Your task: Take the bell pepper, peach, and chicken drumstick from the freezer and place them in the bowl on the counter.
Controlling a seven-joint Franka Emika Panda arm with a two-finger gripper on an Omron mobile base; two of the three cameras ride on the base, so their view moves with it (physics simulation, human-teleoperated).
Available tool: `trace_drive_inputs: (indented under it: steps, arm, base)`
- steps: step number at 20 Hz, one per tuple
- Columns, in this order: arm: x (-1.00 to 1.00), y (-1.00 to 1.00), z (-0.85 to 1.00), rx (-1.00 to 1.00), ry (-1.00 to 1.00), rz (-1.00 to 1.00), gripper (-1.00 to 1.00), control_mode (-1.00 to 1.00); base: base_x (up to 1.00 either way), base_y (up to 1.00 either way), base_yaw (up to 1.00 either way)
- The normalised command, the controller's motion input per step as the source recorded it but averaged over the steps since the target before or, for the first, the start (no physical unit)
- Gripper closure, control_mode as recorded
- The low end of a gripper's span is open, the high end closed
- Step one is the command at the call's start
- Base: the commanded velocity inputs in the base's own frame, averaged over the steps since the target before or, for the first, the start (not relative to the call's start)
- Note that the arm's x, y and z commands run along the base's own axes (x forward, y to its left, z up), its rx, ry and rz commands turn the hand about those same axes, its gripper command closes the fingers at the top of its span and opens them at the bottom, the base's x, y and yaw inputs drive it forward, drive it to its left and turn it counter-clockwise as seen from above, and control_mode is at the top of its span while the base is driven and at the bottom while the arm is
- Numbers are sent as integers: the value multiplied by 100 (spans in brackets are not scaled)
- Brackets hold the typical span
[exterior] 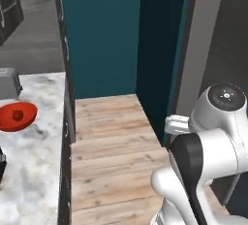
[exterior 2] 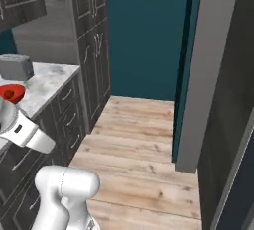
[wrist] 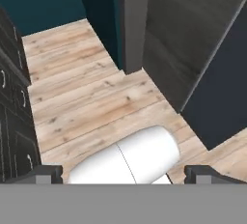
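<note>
While the hand (wrist: 123, 172) hangs spread wide and empty, the bowl (exterior: 9, 120) on the counter (exterior: 36, 156) holds 1 red item.

Bowl (exterior: 17, 115) cut by left edge of left base view; small red item inside, too small to identify. Toaster (exterior: 8, 83) also clipped there. Gripper (wrist: 124, 174): fingertips barely visible, far apart.

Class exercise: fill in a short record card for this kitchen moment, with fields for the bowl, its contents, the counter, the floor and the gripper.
bowl: red, on the counter, in front of a grey toaster
contents: one small red item, likely the bell pepper
counter: marbled stone, left of the aisle
floor: pale wood planks
gripper: open, holding nothing, pointed at the floor
</note>
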Motion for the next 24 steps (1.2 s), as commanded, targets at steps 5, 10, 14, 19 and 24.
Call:
trace_drive_inputs:
  steps: [5, 10, 14, 19, 24]
  arm:
    - [0, 0, 0, 0, 0, 0, -100, 100]
    - [0, 0, 0, 0, 0, 0, -100, 100]
    - [0, 0, 0, 0, 0, 0, -100, 100]
    - [0, 0, 0, 0, 0, 0, -100, 100]
    - [0, 0, 0, 0, 0, 0, -100, 100]
  base:
    - [-29, 37, -89]
    - [-44, 25, -91]
    - [-38, 18, -91]
    - [-43, -3, -87]
    - [4, -43, -69]
